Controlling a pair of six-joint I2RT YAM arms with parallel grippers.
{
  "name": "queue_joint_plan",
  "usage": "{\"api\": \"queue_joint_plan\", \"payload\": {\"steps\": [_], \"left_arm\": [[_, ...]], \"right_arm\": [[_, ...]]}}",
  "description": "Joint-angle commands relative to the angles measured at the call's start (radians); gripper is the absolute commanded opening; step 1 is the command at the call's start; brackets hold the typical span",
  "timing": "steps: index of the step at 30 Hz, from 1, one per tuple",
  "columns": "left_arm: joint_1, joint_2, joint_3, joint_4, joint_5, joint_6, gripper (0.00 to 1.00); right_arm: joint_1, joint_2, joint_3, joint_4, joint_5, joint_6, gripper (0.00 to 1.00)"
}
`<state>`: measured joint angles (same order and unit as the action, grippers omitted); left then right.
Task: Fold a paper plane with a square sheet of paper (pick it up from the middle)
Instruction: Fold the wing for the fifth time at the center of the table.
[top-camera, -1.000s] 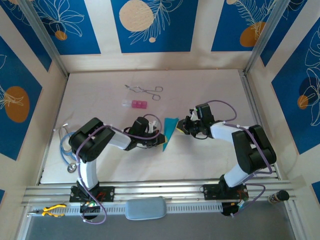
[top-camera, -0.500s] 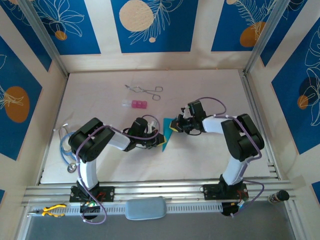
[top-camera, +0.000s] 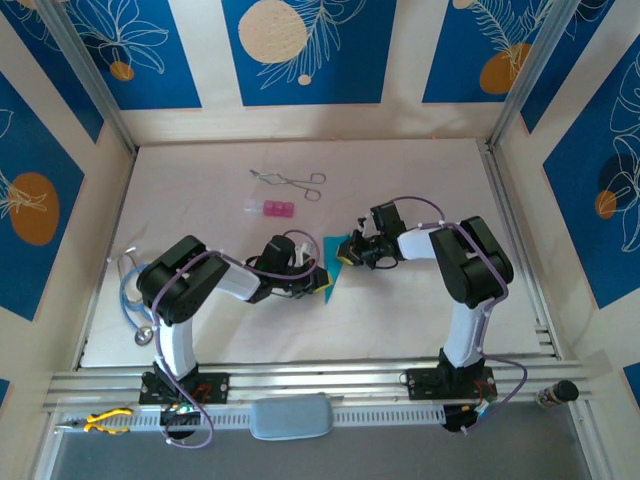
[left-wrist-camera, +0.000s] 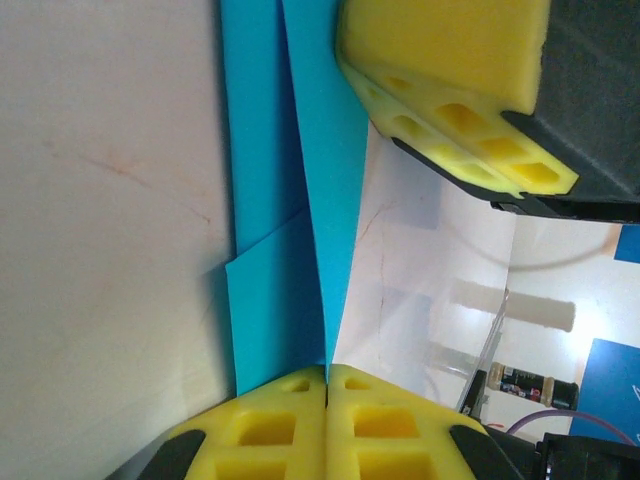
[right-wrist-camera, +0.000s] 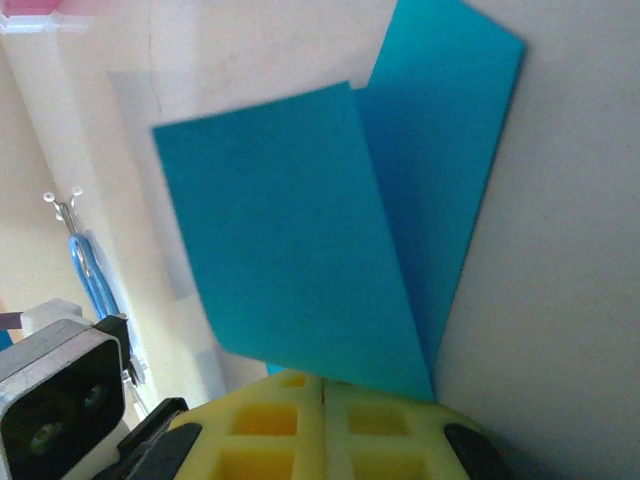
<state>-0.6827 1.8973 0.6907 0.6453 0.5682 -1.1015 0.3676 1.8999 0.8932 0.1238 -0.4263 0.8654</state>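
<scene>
Paper plane (top-camera: 336, 262), half-folded cyan wedge, lies mid-table between both arms. Left gripper (left-wrist-camera: 327, 378) pads pressed together, pinching wedge's crease at narrow end. Right gripper (right-wrist-camera: 322, 385) pads likewise together, nipping edge of raised flap; other layer flat on table (top-camera: 420, 180).

Both arms reach inward at mid-table, where the left gripper (top-camera: 321, 283) and right gripper (top-camera: 348, 255) sit just beside each other, both clamped on the paper plane (top-camera: 334, 268), blocking passage there. Behind them lie the pink block (top-camera: 272, 208) and forceps (top-camera: 290, 181); a stethoscope (top-camera: 125, 292) lines the left edge. The table (top-camera: 430, 180) is open at back right and along the near strip.
</scene>
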Motion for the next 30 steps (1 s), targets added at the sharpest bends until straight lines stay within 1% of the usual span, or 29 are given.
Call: {"api": "queue_joint_plan", "payload": {"steps": [1, 2, 6, 7, 9, 12, 14, 16, 19, 21, 23, 26, 30], "left_arm": [[0.015, -0.02, -0.026, -0.083, -0.017, 0.012, 0.0], [0.015, -0.021, -0.025, -0.085, -0.012, 0.016, 0.0], [0.013, -0.034, -0.016, -0.089, 0.024, 0.036, 0.15], [0.014, -0.041, -0.011, -0.106, 0.033, 0.046, 0.17], [0.008, -0.056, 0.007, -0.17, 0.046, 0.086, 0.2], [-0.005, -0.082, 0.043, -0.294, 0.053, 0.16, 0.21], [-0.011, -0.094, 0.063, -0.372, 0.049, 0.201, 0.21], [-0.016, -0.099, 0.076, -0.413, 0.054, 0.231, 0.2], [-0.024, -0.088, 0.1, -0.439, 0.087, 0.252, 0.17], [-0.028, -0.086, 0.11, -0.457, 0.085, 0.265, 0.15], [-0.029, -0.083, 0.117, -0.474, 0.083, 0.272, 0.09], [-0.031, -0.084, 0.12, -0.481, 0.09, 0.276, 0.04], [-0.03, -0.084, 0.125, -0.502, 0.111, 0.293, 0.01]], "right_arm": [[0.007, 0.037, 0.018, -0.022, 0.018, 0.006, 0.05], [0.007, 0.04, 0.018, -0.023, 0.018, 0.006, 0.05], [0.011, 0.042, 0.021, -0.049, 0.032, 0.007, 0.05], [0.013, 0.042, 0.021, -0.056, 0.036, 0.007, 0.05], [0.014, 0.04, 0.023, -0.061, 0.038, 0.01, 0.05], [0.018, 0.037, 0.027, -0.075, 0.041, 0.008, 0.05], [0.019, 0.034, 0.032, -0.083, 0.043, 0.005, 0.05], [0.022, 0.034, 0.036, -0.09, 0.044, 0.002, 0.05], [0.024, 0.034, 0.038, -0.099, 0.047, 0.001, 0.05], [0.026, 0.034, 0.038, -0.103, 0.05, 0.0, 0.05], [0.027, 0.033, 0.039, -0.107, 0.053, -0.003, 0.05], [0.03, 0.034, 0.038, -0.112, 0.057, -0.006, 0.05], [0.031, 0.033, 0.038, -0.124, 0.067, -0.008, 0.05]]}}
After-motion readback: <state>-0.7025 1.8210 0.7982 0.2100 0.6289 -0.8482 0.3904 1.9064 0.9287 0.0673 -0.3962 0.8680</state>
